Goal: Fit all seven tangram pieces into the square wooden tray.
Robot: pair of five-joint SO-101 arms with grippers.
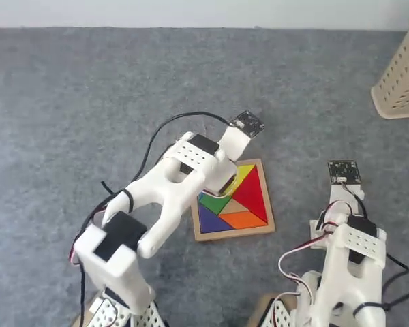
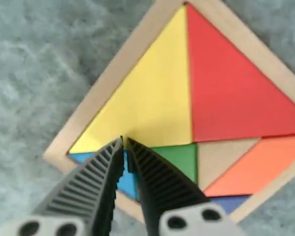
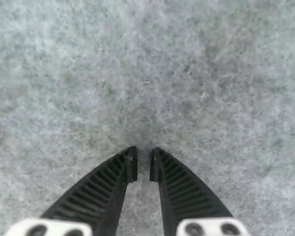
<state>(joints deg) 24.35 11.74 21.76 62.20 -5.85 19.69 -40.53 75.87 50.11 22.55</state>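
**Jaws together on the left arm**

The square wooden tray (image 1: pixel 233 236) lies just off centre toward 5 o'clock on fuzzy grey felt (image 1: pixel 75 102). Flat painted pieces sit flush inside it, and the big yellow triangle (image 2: pixel 152 98) and big red triangle (image 2: pixel 231 83) share an edge. The left gripper (image 2: pixel 124 143), its ribbed black fingers pressed together, points at the yellow triangle's edge. The right gripper (image 3: pixel 143 160), partly open and empty, hangs over felt at 5 o'clock. A beige perforated basket (image 1: pixel 401 75) stands at 2 o'clock.

Pale wooden tray (image 2: pixel 117 73) holds yellow, red, green, orange, blue pieces (image 2: pixel 152 98).

Counter (image 1: pixel 68 102) — grey, felt-like cover. Wooden tray (image 1: pixel 235 234) near centre; perforated beige bin (image 1: pixel 399 78) at far edge.
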